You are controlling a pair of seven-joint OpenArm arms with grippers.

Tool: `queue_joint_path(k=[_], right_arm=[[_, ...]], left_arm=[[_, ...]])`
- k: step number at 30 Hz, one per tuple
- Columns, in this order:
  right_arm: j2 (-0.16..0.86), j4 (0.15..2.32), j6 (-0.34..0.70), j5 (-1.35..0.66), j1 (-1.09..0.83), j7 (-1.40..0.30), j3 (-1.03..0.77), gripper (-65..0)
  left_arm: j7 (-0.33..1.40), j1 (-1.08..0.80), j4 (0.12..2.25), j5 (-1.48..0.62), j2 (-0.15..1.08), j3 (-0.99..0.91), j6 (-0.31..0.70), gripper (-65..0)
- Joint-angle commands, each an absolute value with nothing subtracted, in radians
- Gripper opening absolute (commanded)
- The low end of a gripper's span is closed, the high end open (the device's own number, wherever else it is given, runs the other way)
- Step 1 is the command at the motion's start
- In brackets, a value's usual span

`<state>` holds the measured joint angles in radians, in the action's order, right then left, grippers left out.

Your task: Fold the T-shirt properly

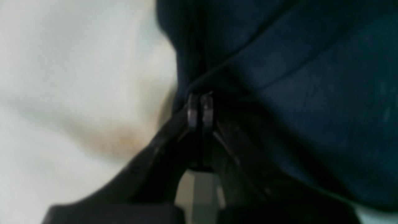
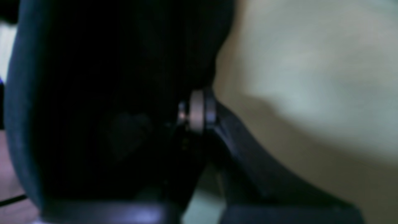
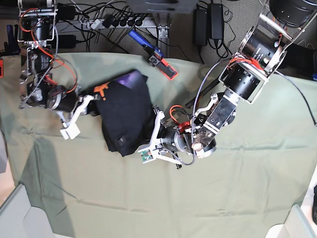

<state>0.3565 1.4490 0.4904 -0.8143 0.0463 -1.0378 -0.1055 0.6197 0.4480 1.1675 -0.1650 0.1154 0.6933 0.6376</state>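
- T-shirt (image 3: 126,116): one black garment, bunched into a compact, roughly rectangular bundle held up over the left-centre of the table cloth (image 3: 237,188). One purple patch (image 3: 132,77) shows at its top edge and one small orange mark (image 3: 101,89) at its upper left corner.
- Arms: two. The right arm enters from the left of the base view; the left arm enters from the upper right.
- Right gripper (image 3: 94,101): meets the upper left edge of the shirt. In the right wrist view (image 2: 199,109) its two fingertips are pressed together with dark fabric bunched against them, so it is clamped on the cloth.
- Left gripper (image 3: 152,130): meets the right edge of the bundle. In the left wrist view (image 1: 200,109) the two tips lie side by side with no gap, pinching a fold of the dark fabric (image 1: 295,77).
- Table cloth: one pale green sheet covering the table, wrinkled, visible as a blurred light surface in both wrist views (image 1: 77,77) (image 2: 311,77).
- Background: one blue-and-orange tool (image 3: 153,54) lies at the far edge of the cloth, well apart from the shirt; cables (image 3: 109,17) run behind it.
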Motion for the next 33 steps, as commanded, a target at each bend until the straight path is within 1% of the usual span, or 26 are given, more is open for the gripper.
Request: queue_joint_path(k=[1, 8, 13, 14, 16, 19, 24, 28, 33], right_arm=[[0.362, 1.477, 0.551, -0.839, 0.041, -1.047, -0.109, -65.0], [0.363, 1.555, 0.551, -0.839, -0.012, -1.048, -0.109, -65.0], [0.363, 1.560, 0.550, -0.826, -0.011, -1.047, -0.110, -65.0], [0.364, 1.563, 0.550, -0.827, -0.010, -1.047, -0.113, -65.0], [0.366, 1.577, 0.550, -0.826, -0.012, -1.048, -0.127, -65.0], [0.369, 1.606, 0.550, -0.827, -0.011, -1.048, -0.169, -65.0], [0.369, 1.642, 0.550, -0.830, -0.012, -1.048, -0.261, -65.0], [0.373, 1.643, 0.550, -0.830, -0.012, -1.060, -0.308, -65.0], [0.431, 1.644, 0.550, -0.839, -0.031, -1.085, -0.363, -65.0]], left_arm=[[0.594, 0.485, 1.176, -0.173, 0.100, 0.688, 0.640, -65.0], [0.560, 0.501, 1.171, -0.159, 0.091, 0.688, 0.640, -65.0], [0.580, 0.516, 1.172, -0.159, 0.093, 0.688, 0.640, -65.0], [0.593, 0.525, 1.174, -0.160, 0.095, 0.687, 0.628, -65.0], [0.637, 0.548, 1.198, -0.176, 0.105, 0.685, 0.561, -65.0], [0.704, 0.564, 1.295, -0.242, 0.139, 0.654, 0.503, -65.0], [0.762, 0.528, 1.501, -0.343, 0.196, 0.571, 0.506, -65.0], [0.826, 0.493, 1.589, -0.424, 0.226, 0.516, 0.506, -65.0], [0.844, 0.380, 1.715, -0.476, 0.313, 0.389, 0.509, -65.0]])
